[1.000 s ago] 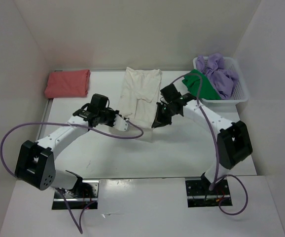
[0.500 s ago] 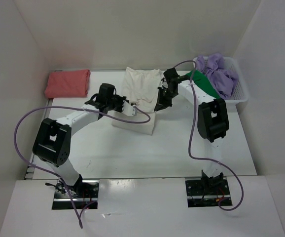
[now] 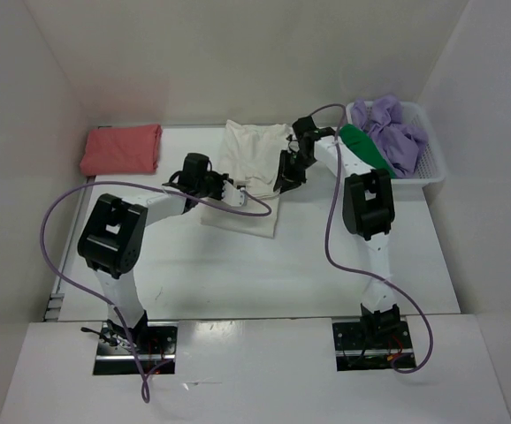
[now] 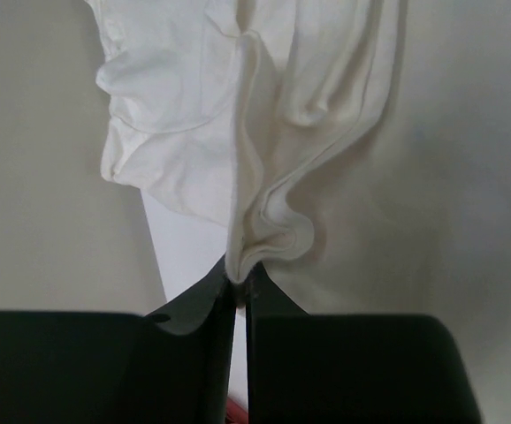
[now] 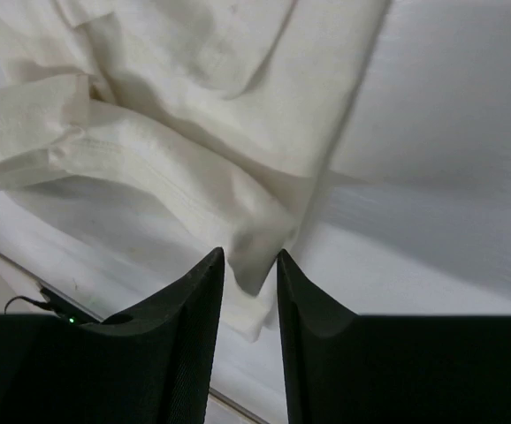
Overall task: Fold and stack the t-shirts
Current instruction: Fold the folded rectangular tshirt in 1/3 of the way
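White tabletop point(image 3: 326, 256), boxed in by plain white walls point(image 3: 238, 62) on three sides. At the far left corner, a salmon-red cloth t-shirt point(image 3: 121, 148), folded into a neat rectangle, well apart from everything else. At the far middle, a cream-white cloth t-shirt point(image 3: 254, 150), partly folded: near portion doubled over into a flat band, far portion rumpled. At the far right corner, a white plastic mesh basket point(image 3: 434, 166) holding a bright green t-shirt point(image 3: 368, 152) and a lavender-purple t-shirt point(image 3: 392, 131), both crumpled; the green one draped over the basket's left rim, the lavender one heaped beside it, deeper in the basket.

Left gripper point(image 3: 236, 189) low over the left side of the cream-white cloth t-shirt, arm reaching in from the left. From the left wrist view: fingers point(image 4: 207, 300) almost together, only a thin slit between them. Pinches a puckered fold of the cream-white cloth at the very tips.

Right gripper point(image 3: 288, 179) at the right edge of the same shirt, arm stretched far forward. From the right wrist view: fingers point(image 5: 194, 300) parted by a clear gap, a corner of the cream-white cloth lying in that gap, pressed by neither finger. Grasps nothing.
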